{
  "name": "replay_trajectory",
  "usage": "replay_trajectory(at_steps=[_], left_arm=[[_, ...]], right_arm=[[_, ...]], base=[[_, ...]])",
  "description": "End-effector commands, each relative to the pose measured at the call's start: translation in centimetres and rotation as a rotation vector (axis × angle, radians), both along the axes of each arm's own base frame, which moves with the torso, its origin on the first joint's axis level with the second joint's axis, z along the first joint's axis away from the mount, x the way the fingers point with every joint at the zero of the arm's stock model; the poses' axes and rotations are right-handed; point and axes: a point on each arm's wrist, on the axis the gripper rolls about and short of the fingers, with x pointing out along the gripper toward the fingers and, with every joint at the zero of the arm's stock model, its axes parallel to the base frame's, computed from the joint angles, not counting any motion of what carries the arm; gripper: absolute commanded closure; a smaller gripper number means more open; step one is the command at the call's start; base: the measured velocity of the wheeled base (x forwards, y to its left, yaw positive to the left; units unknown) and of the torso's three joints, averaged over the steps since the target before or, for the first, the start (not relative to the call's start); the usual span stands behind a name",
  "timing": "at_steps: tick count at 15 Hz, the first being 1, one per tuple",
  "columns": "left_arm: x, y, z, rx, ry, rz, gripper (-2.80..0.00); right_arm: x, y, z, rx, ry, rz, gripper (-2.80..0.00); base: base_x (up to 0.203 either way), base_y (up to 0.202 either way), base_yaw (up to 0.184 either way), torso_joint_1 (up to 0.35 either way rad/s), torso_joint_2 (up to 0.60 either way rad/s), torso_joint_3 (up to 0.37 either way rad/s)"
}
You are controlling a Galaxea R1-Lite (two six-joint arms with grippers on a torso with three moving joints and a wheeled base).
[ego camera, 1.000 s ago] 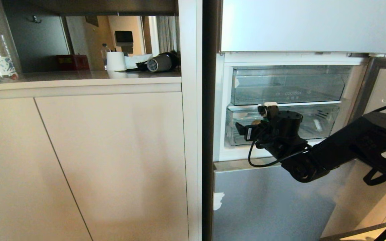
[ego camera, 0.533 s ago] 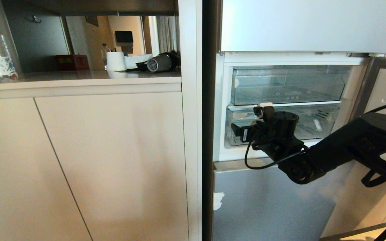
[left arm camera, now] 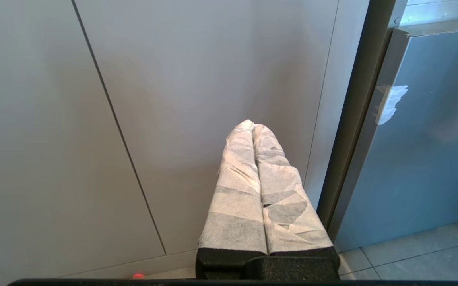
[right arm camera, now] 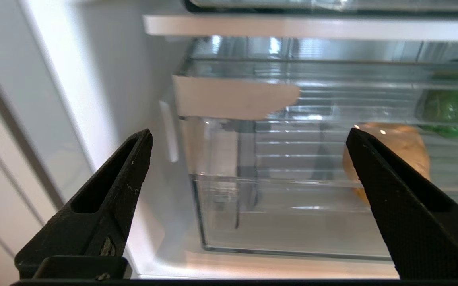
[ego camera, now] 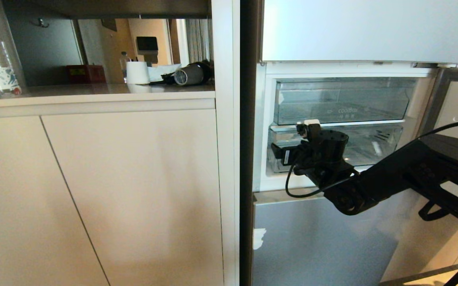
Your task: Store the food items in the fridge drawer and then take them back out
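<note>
The right tool (right arm camera: pixel 249 137) reaches level toward the fridge drawer (right arm camera: pixel 292 214), its fingers spread wide and empty — inside lie the potato (right arm camera: pixel 392 153) and, farther back, the green bell pepper (right arm camera: pixel 451 109). The left tool (left arm camera: pixel 253 127) hangs pressed together by the cabinet.

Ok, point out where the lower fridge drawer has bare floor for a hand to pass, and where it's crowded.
In the right wrist view, the fridge drawer has bare ribbed floor from its sticker-side wall up to the potato. The crowded part is beyond: the potato, then the bell pepper further along. The open right hand faces the bare stretch from outside the front.
</note>
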Motion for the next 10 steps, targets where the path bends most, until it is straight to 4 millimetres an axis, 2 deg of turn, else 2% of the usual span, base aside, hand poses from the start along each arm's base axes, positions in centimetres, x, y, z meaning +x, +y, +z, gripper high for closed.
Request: replay_trajectory(at_steps=[1,5,10], left_arm=[[0.0,0.0,0.0,0.0,-0.001,0.0,0.0],[0.0,0.0,0.0,0.0,0.0,0.0,0.0],[0.0,0.0,0.0,0.0,0.0,0.0,0.0]], right_arm=[[0.1,0.1,-0.1,-0.001,0.002,0.0,-2.8],[0.3,0.0,-0.5,-0.003,0.013,-0.008,-2.8],[0.8,-1.2,-0.5,-0.002,0.01,-0.04,-2.8]], base=[[0.0,0.0,0.0,0.0,0.0,0.0],[0.0,0.0,0.0,0.0,0.0,0.0],[0.0,0.0,0.0,0.0,0.0,0.0]])
